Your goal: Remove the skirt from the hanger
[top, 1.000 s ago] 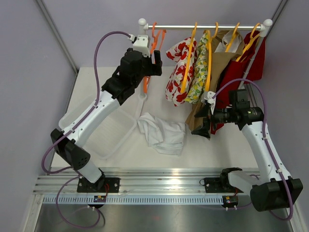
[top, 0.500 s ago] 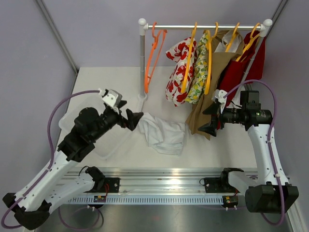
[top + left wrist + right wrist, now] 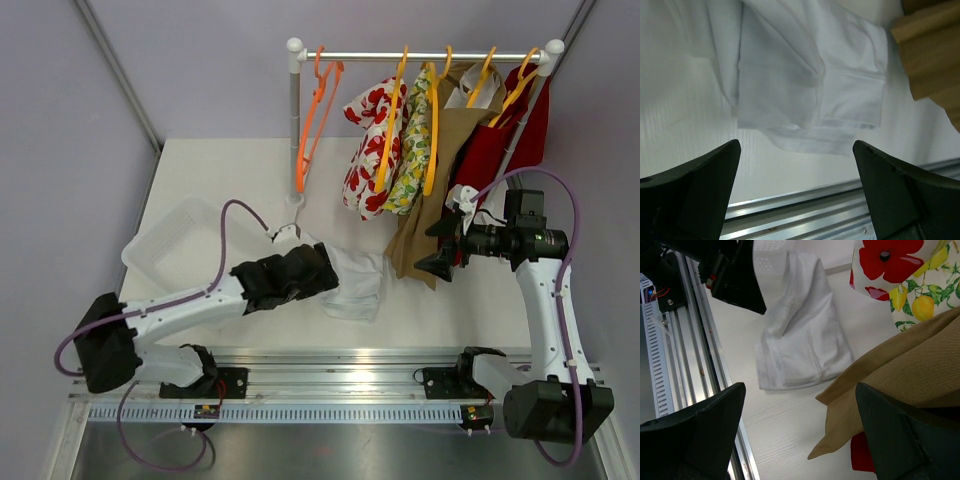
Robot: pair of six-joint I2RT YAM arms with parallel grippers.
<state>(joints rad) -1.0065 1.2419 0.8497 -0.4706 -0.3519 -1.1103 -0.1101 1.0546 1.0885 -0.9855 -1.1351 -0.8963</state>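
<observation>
The white skirt (image 3: 358, 283) lies crumpled on the tabletop (image 3: 230, 170), near the bare orange hanger (image 3: 315, 110). The left hand (image 3: 795, 146) hovers over it, released. The right hand (image 3: 440, 247), also released, faces the tan garment (image 3: 420, 225).

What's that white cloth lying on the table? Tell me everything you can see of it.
The white garment lies crumpled and loosely folded on the table, in front of the rack and off any hanger. It looks like thin, soft fabric, with stitched hems and seams along its near edge. The left arm's open fingers hover above its left part, and nothing grips it. The hem of the hanging tan garment is just to its right.
</observation>
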